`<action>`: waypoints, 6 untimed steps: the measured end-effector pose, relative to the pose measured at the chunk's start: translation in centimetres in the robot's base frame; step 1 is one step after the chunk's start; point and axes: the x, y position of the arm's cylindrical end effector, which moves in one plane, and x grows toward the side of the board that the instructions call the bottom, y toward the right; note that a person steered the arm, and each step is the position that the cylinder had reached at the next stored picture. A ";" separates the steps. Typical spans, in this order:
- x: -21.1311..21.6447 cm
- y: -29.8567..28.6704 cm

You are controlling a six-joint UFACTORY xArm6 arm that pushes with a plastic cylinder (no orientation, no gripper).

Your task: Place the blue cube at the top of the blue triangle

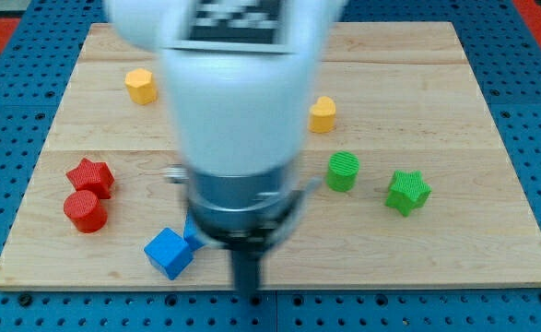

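Note:
The blue cube [168, 253] lies near the board's bottom edge, left of centre. The blue triangle [190, 234] sits just up and to the right of it, touching or nearly touching, and is mostly hidden behind my arm. My arm is blurred and fills the middle of the view. My tip [246, 295] is at the board's bottom edge, to the right of the blue cube and apart from it.
A red star [90, 175] and a red cylinder [86, 210] lie at the left. A yellow hexagon [141, 85] is at the top left. A yellow block [323, 114], a green cylinder [343, 171] and a green star [407, 192] lie to the right.

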 end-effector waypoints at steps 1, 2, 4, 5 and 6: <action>0.0 -7.8; -1.1 -7.3; -5.5 -5.6; -5.9 -5.7; -9.1 -3.2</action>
